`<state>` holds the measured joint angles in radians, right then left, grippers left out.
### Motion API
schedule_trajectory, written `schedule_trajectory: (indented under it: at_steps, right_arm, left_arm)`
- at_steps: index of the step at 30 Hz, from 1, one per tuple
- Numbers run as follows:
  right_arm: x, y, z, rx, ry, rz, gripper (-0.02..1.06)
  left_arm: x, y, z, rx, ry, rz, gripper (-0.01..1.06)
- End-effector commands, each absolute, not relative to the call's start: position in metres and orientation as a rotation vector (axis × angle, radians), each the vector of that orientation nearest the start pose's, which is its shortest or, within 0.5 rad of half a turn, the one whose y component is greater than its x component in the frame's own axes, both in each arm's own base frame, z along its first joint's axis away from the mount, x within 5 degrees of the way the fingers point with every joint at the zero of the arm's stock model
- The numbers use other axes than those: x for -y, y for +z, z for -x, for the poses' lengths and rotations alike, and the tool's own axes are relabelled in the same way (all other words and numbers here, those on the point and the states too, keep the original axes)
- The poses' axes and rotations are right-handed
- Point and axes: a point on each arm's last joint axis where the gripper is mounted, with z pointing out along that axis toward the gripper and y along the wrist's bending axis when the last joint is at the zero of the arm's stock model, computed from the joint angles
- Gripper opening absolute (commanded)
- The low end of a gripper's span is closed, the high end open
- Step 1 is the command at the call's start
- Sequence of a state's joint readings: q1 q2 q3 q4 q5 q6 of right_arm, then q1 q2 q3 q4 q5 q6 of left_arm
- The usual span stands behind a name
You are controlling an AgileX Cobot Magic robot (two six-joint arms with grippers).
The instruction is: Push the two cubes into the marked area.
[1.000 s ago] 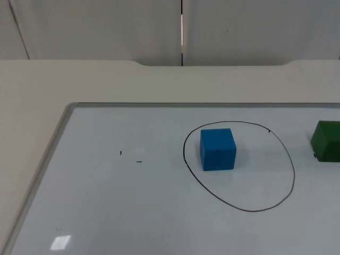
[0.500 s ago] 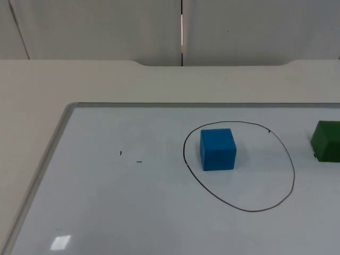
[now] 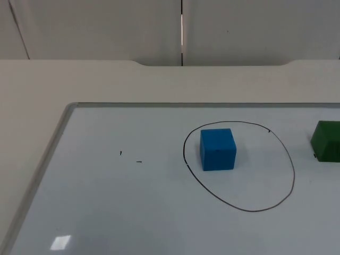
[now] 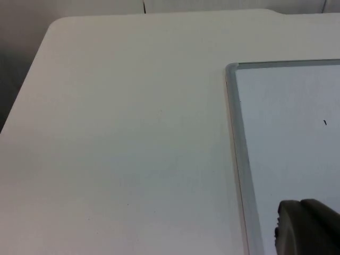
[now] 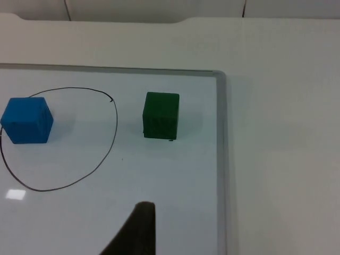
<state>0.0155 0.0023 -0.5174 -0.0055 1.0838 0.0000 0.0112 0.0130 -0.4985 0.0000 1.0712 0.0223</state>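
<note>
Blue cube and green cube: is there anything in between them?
Just bare whiteboard and the black drawn line of the marked circle. The blue cube sits inside the line, the green cube outside. Right wrist view and top view both show this.

I see the whiteboard (image 3: 133, 212) lying flat on the table (image 3: 79, 79). One cube (image 3: 218, 149) sits inside the drawn ring (image 3: 293, 175), near its left edge. The other cube (image 3: 326, 141) sits outside, right of the ring.
</note>
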Motion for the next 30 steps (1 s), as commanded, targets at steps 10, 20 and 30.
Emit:
schedule_trajectory:
  at_steps: [10,20,30]
  right_arm:
    - [0.002,0.281,-0.001,-2.096,-0.027,0.023,0.80]
    - [0.001,0.275,-0.046,-2.378,-0.017,0.035,0.39]
    - [-0.001,0.278,-0.112,-2.463,-0.039,0.052,0.02]
  left_arm:
    - [0.000,0.275,0.004,-2.073,0.019,-0.003,0.00]
    - [0.000,0.275,0.005,-2.064,0.025,-0.003,0.00]
    - [-0.001,0.275,0.005,-2.064,0.031,-0.003,0.00]
